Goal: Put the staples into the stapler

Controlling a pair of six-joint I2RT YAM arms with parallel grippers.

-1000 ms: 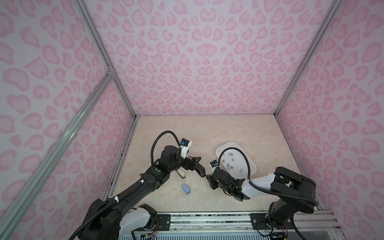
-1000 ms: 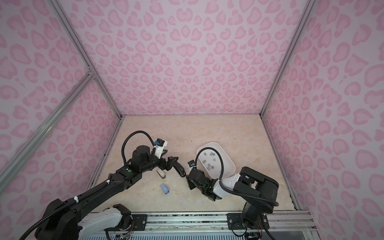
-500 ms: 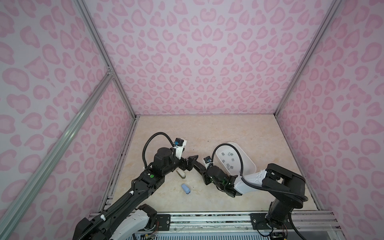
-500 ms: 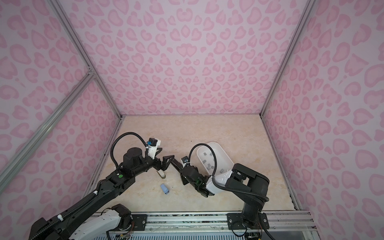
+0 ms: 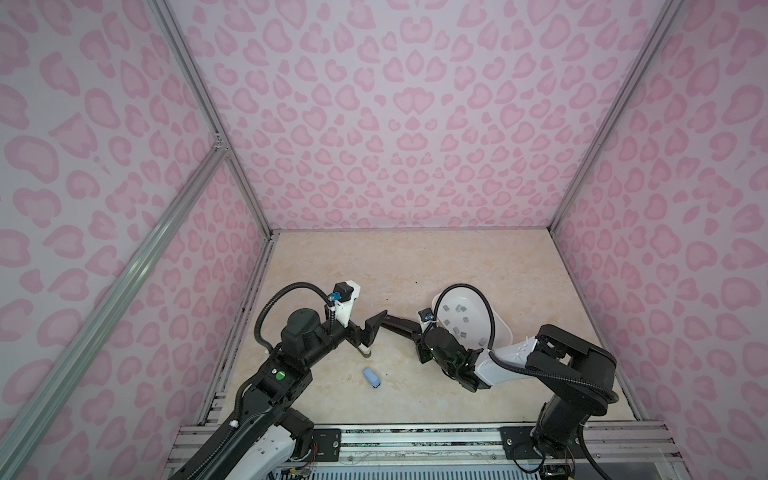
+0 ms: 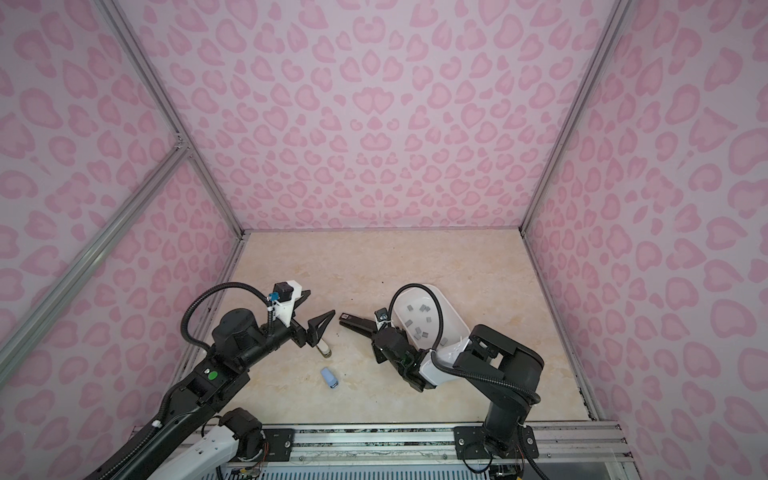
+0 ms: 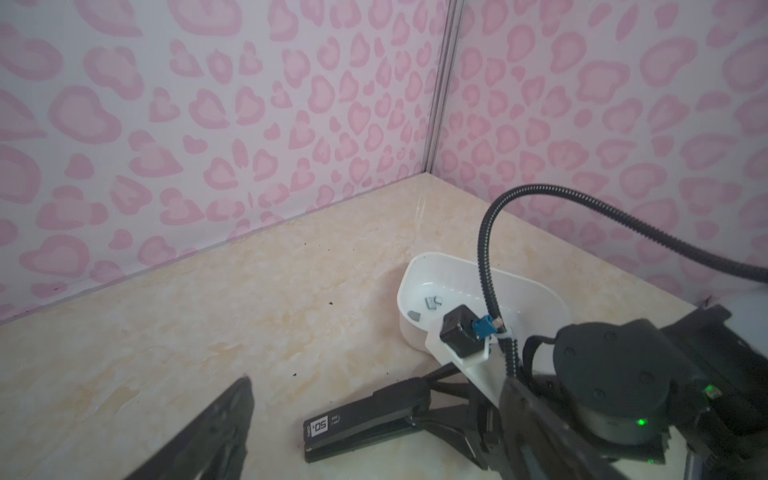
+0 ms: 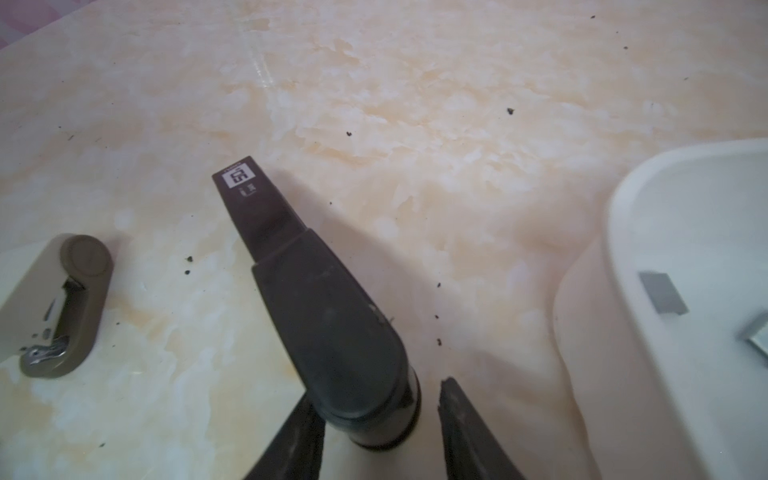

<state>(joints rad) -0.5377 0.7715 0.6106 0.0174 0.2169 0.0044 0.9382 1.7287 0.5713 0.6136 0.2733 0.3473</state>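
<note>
My right gripper [image 8: 376,390] is shut on the rear end of a black stapler [image 8: 299,282], whose nose points left towards the middle of the floor in both top views [image 5: 397,323] [image 6: 353,322]. The left wrist view shows the same stapler [image 7: 365,422] between the right fingers. The staples [image 6: 419,322] are several small grey blocks lying loose in a white tray [image 6: 455,320] behind the right wrist; they also show in the wrist views [image 7: 432,302] [image 8: 663,297]. My left gripper [image 6: 322,302] hangs open and empty just left of the stapler's nose [image 7: 374,380].
A beige stapler [image 5: 365,351] [image 8: 54,307] lies below the left gripper. A small blue stapler [image 5: 371,377] [image 6: 329,377] lies nearer the front rail. The right arm's cable loops over the tray [image 5: 505,332]. Pink patterned walls enclose the floor on three sides.
The right gripper has carried the black stapler slightly away from the front rail. The left arm has drawn back a little to the left.
</note>
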